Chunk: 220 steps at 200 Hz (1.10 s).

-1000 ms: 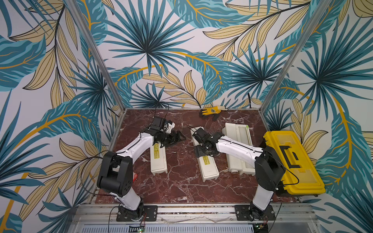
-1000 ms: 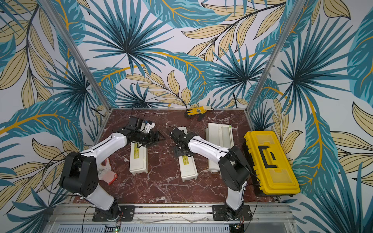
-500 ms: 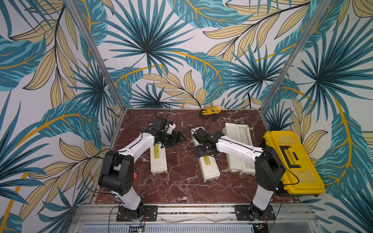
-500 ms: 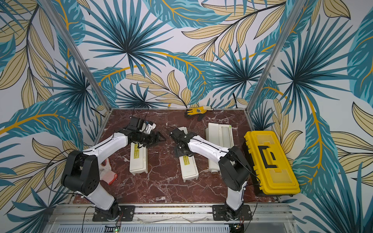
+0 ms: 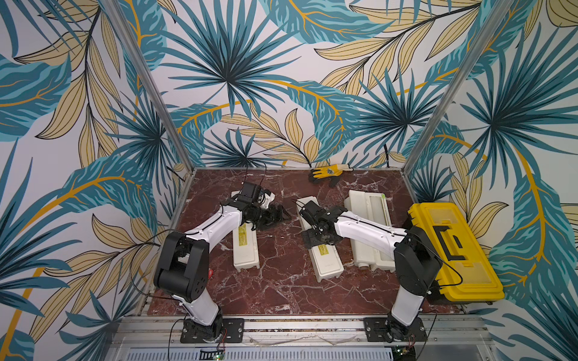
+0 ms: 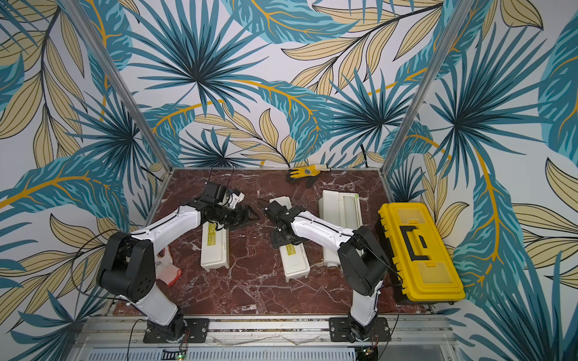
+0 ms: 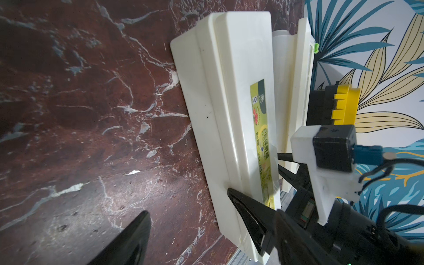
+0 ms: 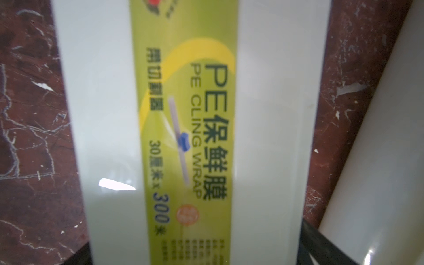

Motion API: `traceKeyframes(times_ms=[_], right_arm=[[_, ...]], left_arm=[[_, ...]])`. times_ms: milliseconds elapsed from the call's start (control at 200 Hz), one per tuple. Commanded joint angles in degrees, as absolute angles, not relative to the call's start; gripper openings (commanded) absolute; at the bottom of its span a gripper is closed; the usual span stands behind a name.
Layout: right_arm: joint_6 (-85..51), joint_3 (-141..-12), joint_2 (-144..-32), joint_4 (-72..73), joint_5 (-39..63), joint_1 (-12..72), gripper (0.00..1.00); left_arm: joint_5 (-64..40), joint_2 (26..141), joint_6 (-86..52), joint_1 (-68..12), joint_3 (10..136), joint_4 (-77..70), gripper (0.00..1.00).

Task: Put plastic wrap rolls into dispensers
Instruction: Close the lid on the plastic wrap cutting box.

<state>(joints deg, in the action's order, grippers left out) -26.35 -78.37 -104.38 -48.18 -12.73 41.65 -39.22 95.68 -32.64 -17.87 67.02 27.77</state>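
- The left gripper (image 5: 280,215) is open and empty. It is low over the table (image 5: 281,290), just toward 11 o'clock from the middle, and its jaws point toward 3 o'clock.
- The right gripper (image 5: 319,242) is spread wide astride the middle box (image 5: 327,264). Whether its fingers touch the box's sides cannot be told.
- Three cream boxes lie lengthwise along the 12-to-6 line. The left box (image 5: 247,253) is at 9 o'clock, lid down. The middle box is just toward 3 o'clock of centre, lid down. The right box (image 5: 372,208) is farther toward 3 o'clock, lid open.
- One roll (image 7: 281,75) lies in the right box.
- A yellow toolbox (image 5: 453,250) sits at 3 o'clock.
- A glove (image 5: 327,172) lies at 12 o'clock.
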Motion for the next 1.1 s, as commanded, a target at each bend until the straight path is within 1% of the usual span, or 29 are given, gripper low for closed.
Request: traceKeyframes(times_ms=[0,290,856,1011,1096], right_arm=[[-26.63,-77.95,-102.05,-51.76,-12.01,41.47,0.99],[-27.41,-77.66,-100.99,-52.51,-9.45,41.42,0.99],[-27.43,-76.01,-96.27,-54.56,-5.73,41.45,0.99],[-26.98,-74.94,-93.22,-54.91,-4.33,41.53,0.99],[-25.60,-74.80,-91.19,-54.67,-1.89,41.49,0.99]], left_arm=[[-39.45,96.81,-32.70,-18.56,67.04,27.61,0.85],[-39.38,98.50,-33.13,-20.38,67.09,27.61,0.88],[-39.29,103.28,-32.98,-22.76,70.50,27.64,0.88],[-39.22,105.14,-32.94,-22.92,70.93,27.17,0.88],[-39.57,106.02,-33.26,-23.02,70.86,26.34,0.88]])
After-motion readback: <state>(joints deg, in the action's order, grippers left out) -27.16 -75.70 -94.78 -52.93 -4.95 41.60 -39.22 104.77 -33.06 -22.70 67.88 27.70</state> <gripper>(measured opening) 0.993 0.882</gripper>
